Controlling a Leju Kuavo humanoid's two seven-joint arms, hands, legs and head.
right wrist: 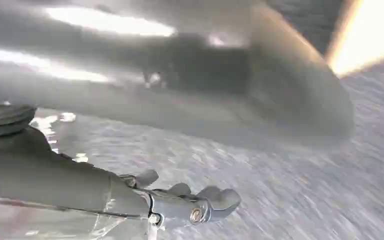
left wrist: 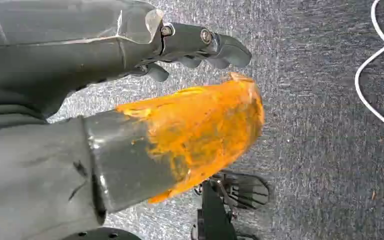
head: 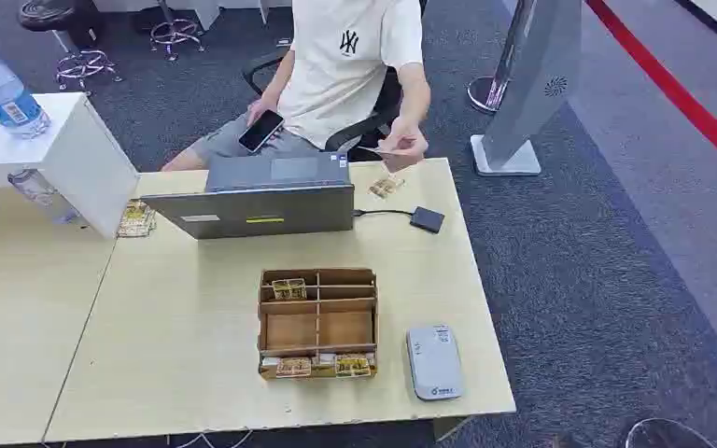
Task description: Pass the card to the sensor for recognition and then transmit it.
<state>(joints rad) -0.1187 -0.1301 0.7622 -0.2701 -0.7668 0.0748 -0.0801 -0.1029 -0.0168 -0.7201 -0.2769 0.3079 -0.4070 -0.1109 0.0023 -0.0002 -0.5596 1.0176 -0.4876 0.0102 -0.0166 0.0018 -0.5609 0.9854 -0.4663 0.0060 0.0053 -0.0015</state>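
Item: light wooden table (head: 196, 373), butted against a second table on its left; serves as the work surface.

Item: brown wooden compartment box (head: 318, 323), near the table's front edge and roughly central. Small yellowish patterned cards (head: 288, 288) lie in a rear-left compartment and more along the front row; the middle compartments look bare. Judged placement: stock kept within the robot's reach.

Item: grey rounded card sensor (head: 432, 361), flat on the table just beside the box on its right, apart from it. Likely set there so a card travels only a short way from box to reader.

Item: grey laptop (head: 261, 198), behind the box, lid toward the robot, with a cable running to a small black adapter (head: 427, 219).

Item: seated person in a pale T-shirt (head: 345, 56) across the table, one hand with a dark phone (head: 260, 131), the other hand (head: 401, 149) pinching a thin card over the far edge; a few more cards (head: 385, 187) lie beneath it. Judged: positioned as recipient.

Item: robot's left hand (left wrist: 200, 47), hanging over grey carpet, fingers open and holding nothing; its thumb carries an orange covering.

Item: robot's right hand (right wrist: 190, 202), blurred, also over carpet, fingers open, nothing held.

Status, judged: no card taken by the robot yet.
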